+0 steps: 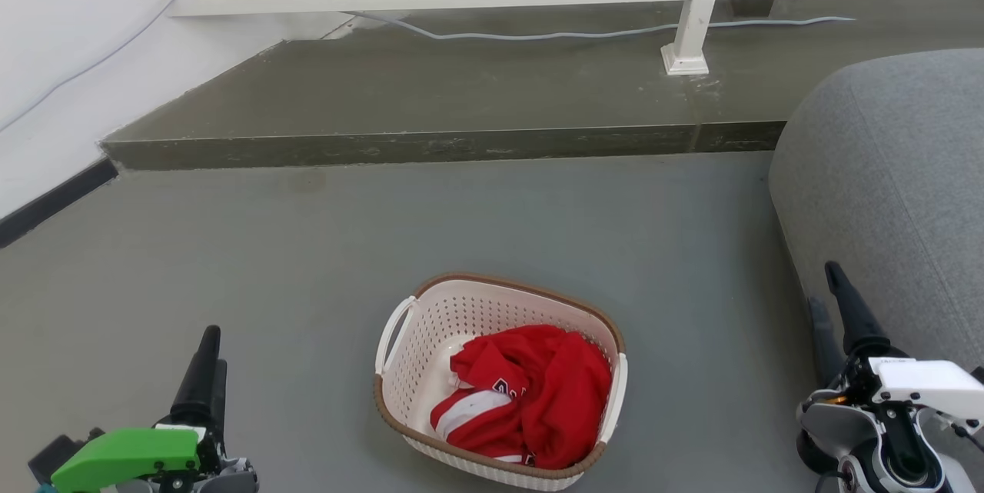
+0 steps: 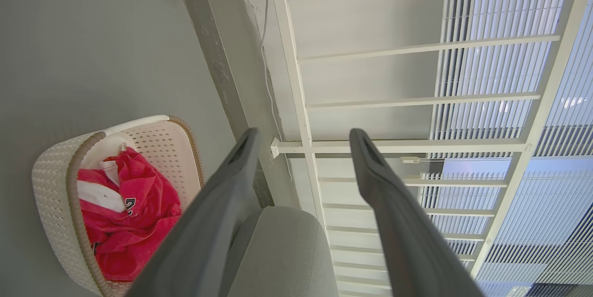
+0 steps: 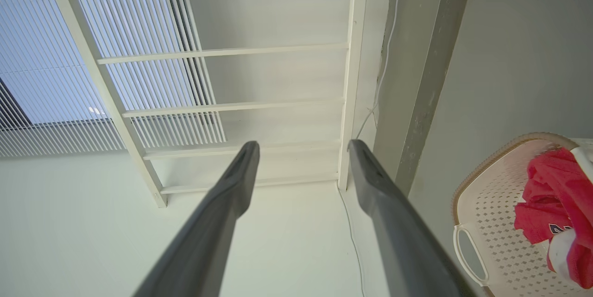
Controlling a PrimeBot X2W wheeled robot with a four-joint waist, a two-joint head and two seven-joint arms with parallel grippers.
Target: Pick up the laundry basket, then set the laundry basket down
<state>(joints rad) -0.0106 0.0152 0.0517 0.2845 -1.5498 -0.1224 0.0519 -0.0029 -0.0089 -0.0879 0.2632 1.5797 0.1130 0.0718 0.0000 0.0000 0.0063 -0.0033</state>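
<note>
The laundry basket point(image 1: 430, 339) rests on the grey floor at the bottom middle of the head view, cream-white with perforated walls, a brown rim and white loop handles on both sides. A red and white garment point(image 1: 530, 393) lies inside it. My left gripper point(image 1: 209, 347) stands at the lower left, well left of the basket, fingers apart with nothing between them. My right gripper point(image 1: 826, 289) is at the lower right beside the grey sofa, also open and empty. The basket point(image 2: 60, 195) appears at the left of the left wrist view, and the basket point(image 3: 491, 223) again at the right of the right wrist view.
A grey sofa point(image 1: 892, 193) fills the right side, close to my right arm. A raised concrete step point(image 1: 430, 147) runs across behind the basket, with a white railing point(image 1: 692, 8) and a cable on it. A white wall point(image 1: 54, 70) closes the left.
</note>
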